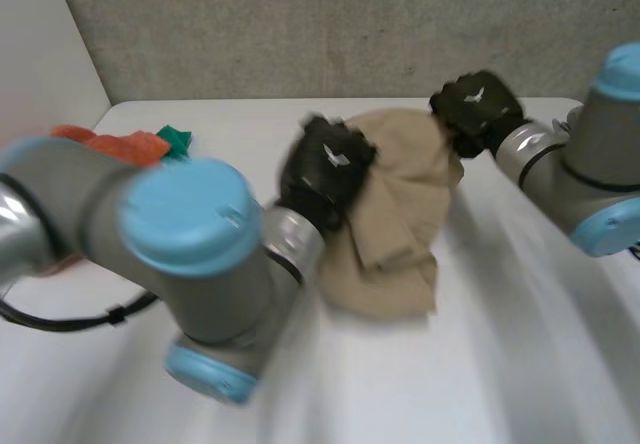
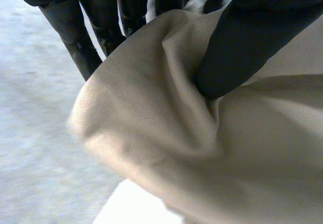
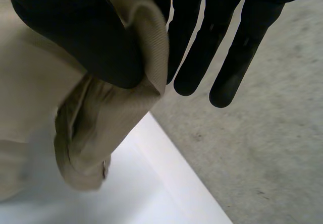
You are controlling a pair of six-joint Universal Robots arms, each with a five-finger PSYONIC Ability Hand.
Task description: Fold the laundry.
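Tan cloth (image 1: 400, 224) hangs bunched between the two hands in the head view, lifted over the middle of the white table (image 1: 470, 364), with its lower folds drooping to the tabletop. The left hand (image 1: 325, 169) grips the cloth's left upper edge and the right hand (image 1: 475, 109) holds its right upper corner, so the fabric sags between them. Well to the left of the tan cloth, an orange cloth (image 1: 120, 144) and a green cloth (image 1: 178, 139) lie touching each other at the table's far edge. Behind the tan cloth stands a grey wall (image 1: 350, 24).

From the left wrist view, the left hand's thumb presses into the near face of the tan cloth and dents it into a deep crease, while the fingers (image 2: 81, 37) run down behind the fabric. The hand is clamped on the cloth.

From the right wrist view, the right hand's thumb pins a rolled fold of the tan cloth against the finger beside it. The other fingers (image 3: 197, 57) stretch out straight just beside the cloth, clear of it. The pinched fold hangs below the thumb, over the table's edge.
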